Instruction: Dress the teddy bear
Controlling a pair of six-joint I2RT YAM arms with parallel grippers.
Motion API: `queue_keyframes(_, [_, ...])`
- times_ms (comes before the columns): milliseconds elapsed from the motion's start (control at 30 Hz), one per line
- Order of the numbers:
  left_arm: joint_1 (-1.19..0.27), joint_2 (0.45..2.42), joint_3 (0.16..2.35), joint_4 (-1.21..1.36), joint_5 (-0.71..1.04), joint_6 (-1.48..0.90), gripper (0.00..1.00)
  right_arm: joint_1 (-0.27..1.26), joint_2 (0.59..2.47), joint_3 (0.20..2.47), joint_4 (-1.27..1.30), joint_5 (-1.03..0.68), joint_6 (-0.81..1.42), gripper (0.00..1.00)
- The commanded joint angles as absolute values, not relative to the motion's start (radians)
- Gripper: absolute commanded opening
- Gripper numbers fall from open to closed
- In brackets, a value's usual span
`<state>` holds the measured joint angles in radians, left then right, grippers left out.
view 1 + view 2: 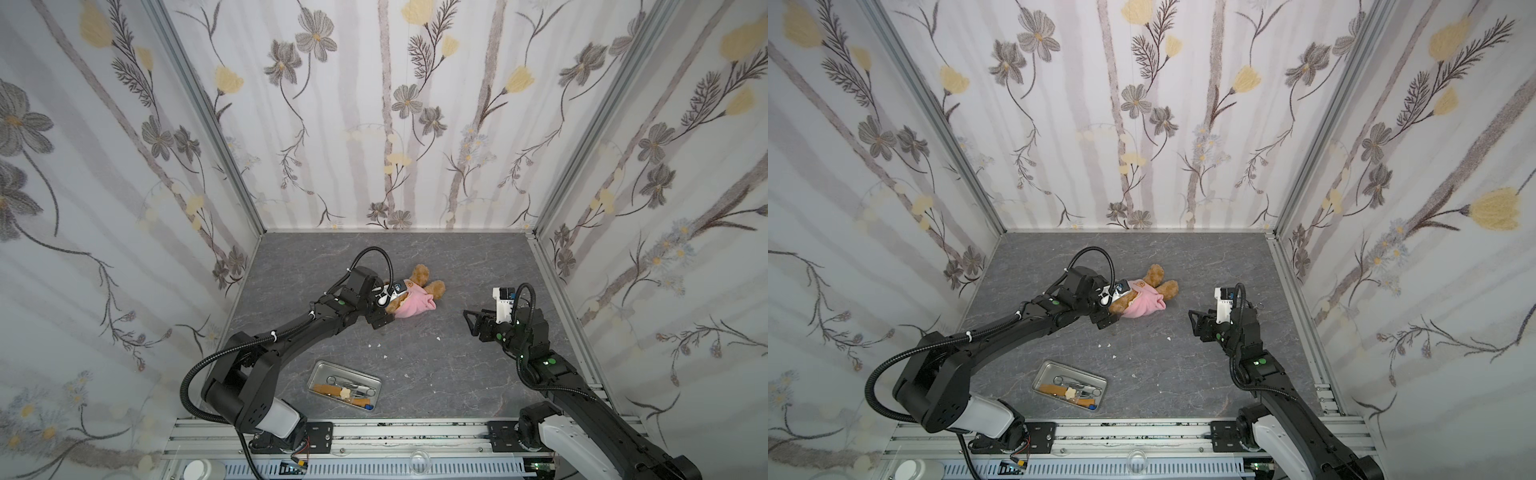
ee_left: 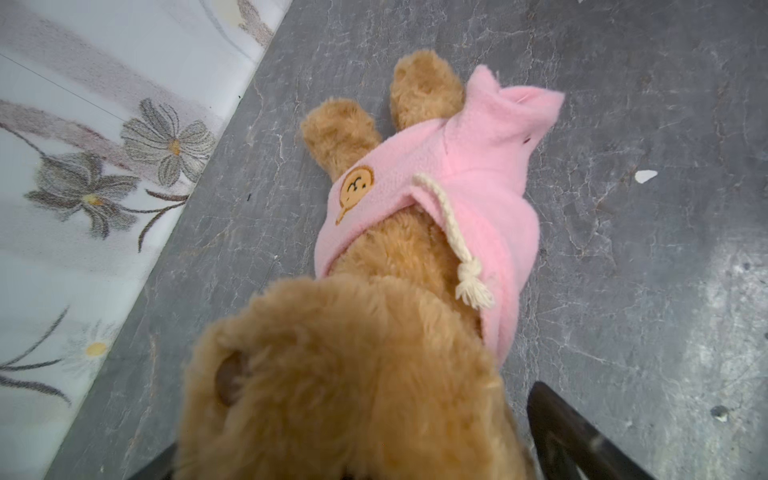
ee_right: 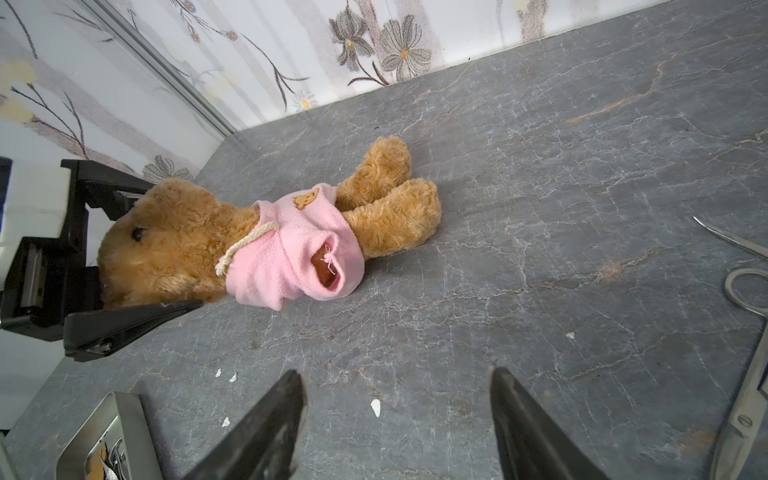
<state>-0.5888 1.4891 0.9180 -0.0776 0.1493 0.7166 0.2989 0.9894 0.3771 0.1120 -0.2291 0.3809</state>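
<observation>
So the teddy bear [image 3: 390,216] is lying on its side out in the middle of the tabletop [image 3: 540,208], with the pink shirt [image 3: 286,249] already round its belly and both legs poking out. The left gripper [image 3: 173,248] has its fingers spread wide on either side of the head, not squeezing as far as I can see. The right gripper [image 3: 397,374] sits well off to the side, fingers apart and empty. My read is that the sleeves are what's left. There's brown showing inside the sleeve opening [image 3: 328,266], so that paw looks tucked in, and I can't tell about the other arm. If it were me, I'd close the left fingers gently on the head to pin the bear, since plush slides easily. Then I'd bring the right in low, pinch only the cuff fleece, not the fur, and peel it back towards the shoulder. I'd also keep clear of the drawstring [image 3: 245,245] and the scissors [image 3: 744,374] lying nearby.
</observation>
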Motion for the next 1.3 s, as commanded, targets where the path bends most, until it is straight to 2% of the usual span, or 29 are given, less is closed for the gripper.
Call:
queue_keyframes(0, [-0.588,1.499,0.898,-0.038,0.157,0.739,1.0,0.298,1.026,0.395,0.173,-0.256,0.377,0.71])
queue_keyframes(167, [-0.588,1.474,0.895,-0.041,0.427,0.666,0.98,0.322,1.123,0.427,0.328,-0.403,0.411,0.68])
queue_keyframes(267, [-0.594,1.48,0.886,-0.039,0.546,0.618,0.94,0.413,1.209,0.504,0.374,-0.366,0.372,0.68])
queue_keyframes(400, [-0.624,1.517,0.876,-0.038,0.523,0.601,0.92,0.488,1.377,0.602,0.463,-0.329,0.366,0.66])
queue_keyframes(633, [-0.624,1.468,0.861,-0.021,0.421,0.571,0.95,0.485,1.769,0.735,0.602,-0.396,0.437,0.39])
queue_keyframes(733, [-0.621,1.422,0.849,-0.004,0.3,0.532,0.96,0.485,1.842,0.743,0.621,-0.414,0.471,0.34])
queue_keyframes(833, [-0.645,1.354,0.815,0.026,0.241,0.49,0.96,0.482,1.812,0.693,0.692,-0.475,0.524,0.34])
queue_keyframes(1000, [-0.816,1.303,0.747,0.158,0.07,0.536,0.97,0.44,1.656,0.599,0.803,-0.628,0.659,0.36])
queue_keyframes(1133, [-0.902,1.383,0.747,0.305,-0.054,0.585,0.97,0.328,1.476,0.524,0.733,-0.624,0.679,0.41])
queue_keyframes(1267, [-0.945,1.573,0.856,0.363,-0.199,0.653,0.99,0.174,1.326,0.48,0.548,-0.517,0.604,0.49])
